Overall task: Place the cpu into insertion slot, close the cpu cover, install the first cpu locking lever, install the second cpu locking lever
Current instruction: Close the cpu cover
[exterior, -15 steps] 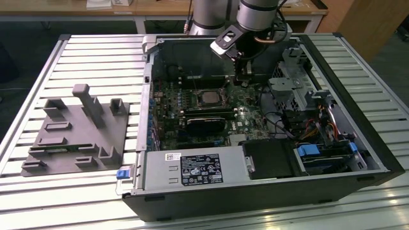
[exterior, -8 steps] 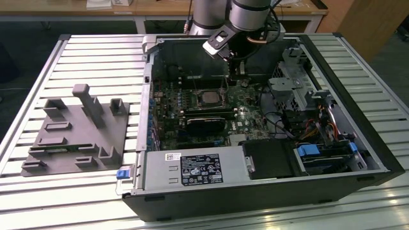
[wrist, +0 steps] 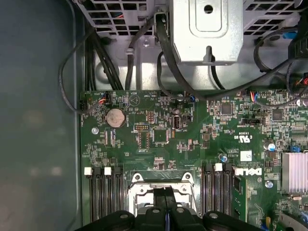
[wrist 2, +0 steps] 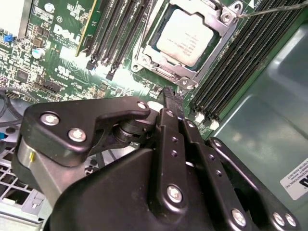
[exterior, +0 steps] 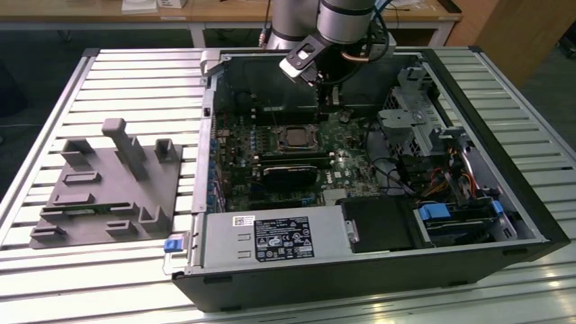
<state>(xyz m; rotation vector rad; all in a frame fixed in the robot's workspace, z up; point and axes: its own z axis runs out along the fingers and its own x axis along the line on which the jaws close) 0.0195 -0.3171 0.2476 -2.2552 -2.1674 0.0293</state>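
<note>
Evidently the cpu (wrist 2: 185, 36) lies seated in the slot (wrist 2: 144, 62), framed by the cover (wrist 2: 219, 45). The end effector (wrist 2: 167, 94), fingers together and empty, hovers just beside the slot. A lever (wrist 2: 269, 9) seems unlatched: push it steadily, clear of the cpu.

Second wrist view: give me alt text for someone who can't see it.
The silver-grey cpu sits framed by the silvery cpu cover on a green circuit board, with long black memory slots on both sides. In the foreground the black tool, shut and empty, points toward the cover.
</note>
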